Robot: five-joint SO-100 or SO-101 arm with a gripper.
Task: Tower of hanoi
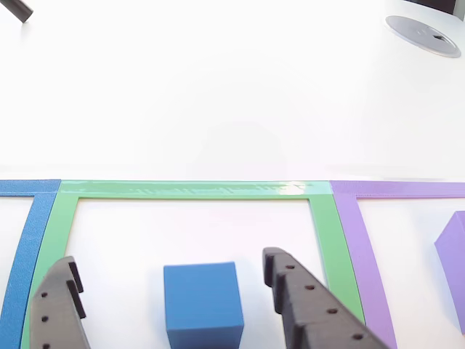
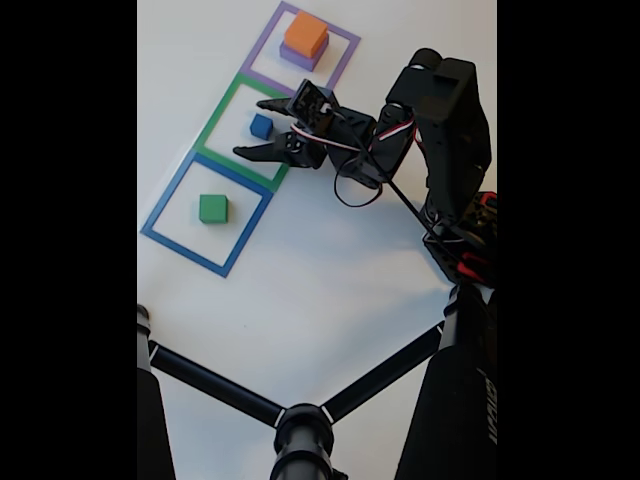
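White table [image 2: 300, 290], three flat square outlines taped in a diagonal row in the fixed view: purple outline [image 2: 345, 60] at top, green outline [image 2: 215, 120] in the middle, blue outline [image 2: 165, 205] lowest. Blue cube [image 2: 261, 126] sits inside the green outline, resting on the table, nothing on top of it. Green block [image 2: 212, 208] sits alone inside the blue outline. Orange block [image 2: 306, 34] is stacked on the purple block [image 2: 290, 57], both inside the purple outline; the purple one shows as a thin edge beneath the orange. Gripper [image 2: 262, 128] reaches in from the right of the fixed view, jaws spread wide, one dark finger above the blue cube and one below it, neither seen touching. In the other view the blue cube [image 1: 203, 302] stands near the bottom edge, between the two black fingers [image 1: 305, 302], with white table visible on both sides of it; gripper [image 1: 168, 265] is empty. Same view shows the green outline [image 1: 196, 190] framing the cube, a strip of the blue outline [image 1: 25, 247] at left, the purple outline [image 1: 363, 240] at right, and a corner of the purple block [image 1: 454, 254] at the right edge. Black tripod legs [image 2: 210, 385] cross the lower part of the fixed view.
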